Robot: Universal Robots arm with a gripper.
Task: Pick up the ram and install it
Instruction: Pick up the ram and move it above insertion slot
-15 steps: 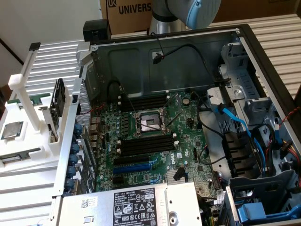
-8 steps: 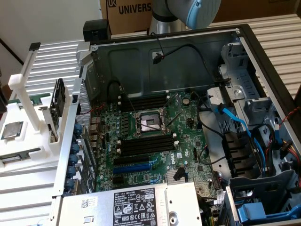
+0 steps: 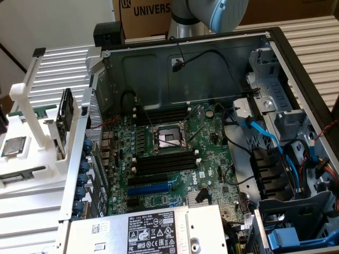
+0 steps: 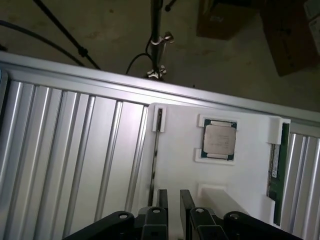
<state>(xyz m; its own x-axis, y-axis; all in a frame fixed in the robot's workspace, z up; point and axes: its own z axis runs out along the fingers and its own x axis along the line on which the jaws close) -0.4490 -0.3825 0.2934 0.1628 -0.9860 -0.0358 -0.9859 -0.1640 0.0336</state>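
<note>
The arm (image 3: pixel 212 13) shows a pale grey joint and a silver tube. Its gripper (image 4: pixel 174 195) holds two dark fingers (image 4: pixel 186 205) parallel and spread apart.

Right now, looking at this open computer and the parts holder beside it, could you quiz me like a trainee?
1. True or false: the gripper is holding the ram.
2. The silver processor chip sits in: A) the white holder; B) the computer; C) the gripper.
3. Fill in: the long slots flanking the socket on the motherboard are coloured ____.
Key: 1 false, it is open and empty; 2 A; 3 black.
</note>
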